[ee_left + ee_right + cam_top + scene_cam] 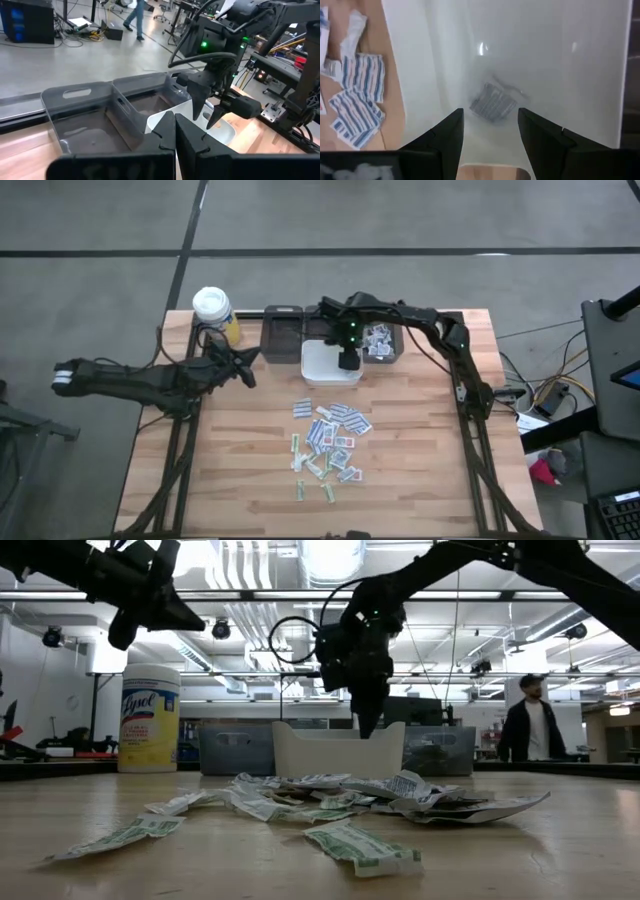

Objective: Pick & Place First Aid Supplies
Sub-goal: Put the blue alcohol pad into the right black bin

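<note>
First aid supplies [328,442] lay scattered in a loose heap on the middle of the wooden table [430,480], nearer the front edge than the bins. We saw the right gripper [347,362] poised over the white bin [318,370], its fingers [447,135] spread apart and holding nothing. Directly beneath them, one small packet [492,101] with dark striped print lay flat on the white bin's floor, clear of both fingers. Through the same wrist camera we noticed a few blue-striped packets [357,97] on the wood just outside the bin's wall.

Beside the white bin stood two grey bins: one [283,330] toward the left, and one [382,340] behind the right arm that held several packets. The left gripper [243,365] hovered near the table's left rear, its fingers [165,135] pressed together and empty, pointing toward the bins. A white-capped yellow bottle [214,312] stood at the rear left corner. In the low view, a person [531,725] stood in the room behind.
</note>
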`<state>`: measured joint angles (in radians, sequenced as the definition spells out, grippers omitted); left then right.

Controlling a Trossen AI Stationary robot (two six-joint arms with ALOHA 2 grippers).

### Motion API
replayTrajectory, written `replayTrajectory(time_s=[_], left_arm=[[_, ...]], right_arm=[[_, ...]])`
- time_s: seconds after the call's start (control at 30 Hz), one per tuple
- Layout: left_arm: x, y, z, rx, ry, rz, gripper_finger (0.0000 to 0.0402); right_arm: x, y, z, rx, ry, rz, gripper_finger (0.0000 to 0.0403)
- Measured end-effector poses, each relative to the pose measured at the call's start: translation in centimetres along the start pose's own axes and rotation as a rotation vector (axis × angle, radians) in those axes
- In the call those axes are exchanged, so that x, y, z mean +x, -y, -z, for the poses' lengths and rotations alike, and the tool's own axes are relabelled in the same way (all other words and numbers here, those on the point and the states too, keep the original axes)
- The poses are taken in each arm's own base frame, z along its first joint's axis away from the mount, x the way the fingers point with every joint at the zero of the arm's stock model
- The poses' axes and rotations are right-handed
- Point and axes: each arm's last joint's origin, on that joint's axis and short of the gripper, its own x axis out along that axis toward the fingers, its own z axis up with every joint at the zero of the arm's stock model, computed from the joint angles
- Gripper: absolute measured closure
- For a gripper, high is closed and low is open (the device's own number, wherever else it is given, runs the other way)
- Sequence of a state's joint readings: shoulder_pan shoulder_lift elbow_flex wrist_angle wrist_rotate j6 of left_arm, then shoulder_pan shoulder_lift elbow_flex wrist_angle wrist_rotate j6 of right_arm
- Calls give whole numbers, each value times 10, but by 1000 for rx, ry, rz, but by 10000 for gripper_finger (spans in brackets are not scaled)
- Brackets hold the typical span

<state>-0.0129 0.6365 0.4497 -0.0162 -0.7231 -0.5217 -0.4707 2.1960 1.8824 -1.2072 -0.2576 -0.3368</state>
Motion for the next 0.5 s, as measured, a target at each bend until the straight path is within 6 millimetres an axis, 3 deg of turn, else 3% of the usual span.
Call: replayTrajectory(time_s=[0.2, 0.5], left_arm=[[0, -2, 4, 10, -6, -3, 402], [0, -2, 4, 48, -7, -2, 402]], right_arm=[[2, -11, -9, -56, -3, 57, 218], [25, -9, -13, -78, -61, 112, 218]])
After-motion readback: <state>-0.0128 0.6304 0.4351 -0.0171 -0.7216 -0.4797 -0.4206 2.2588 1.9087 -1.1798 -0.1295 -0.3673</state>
